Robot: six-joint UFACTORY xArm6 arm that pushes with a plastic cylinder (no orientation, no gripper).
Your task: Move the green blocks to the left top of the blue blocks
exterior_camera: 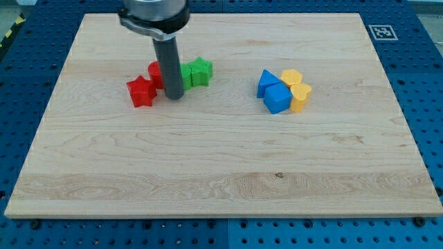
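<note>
Locating the green blocks first: a green star (201, 70) sits in the upper left part of the wooden board (221, 173), with a second green block (186, 75), shape unclear, touching it on the view's left and partly hidden behind my rod. My tip (174, 95) rests on the board just beside this pair, at their lower left. The rod has no jaws and nothing that opens or closes; it holds nothing and can only push.

The relation that governs the next move: the green pair lies to the view's right and slightly toward the top from my tip, and the blue blocks lie farther right along nearly the same line. A blue triangular block (266, 81) and a blue cube (277, 98) touch each other, with two yellow blocks (296, 88) against their right side. The target spot, above and left of the blue pair, is bare wood.

I judge a rightward push feasible, since the lane between green and blue is open.

A red star (141, 90) and a second red block (156, 72) sit just left of my tip and need not be disturbed. The board's top edge is well apart from the green pair.
</note>
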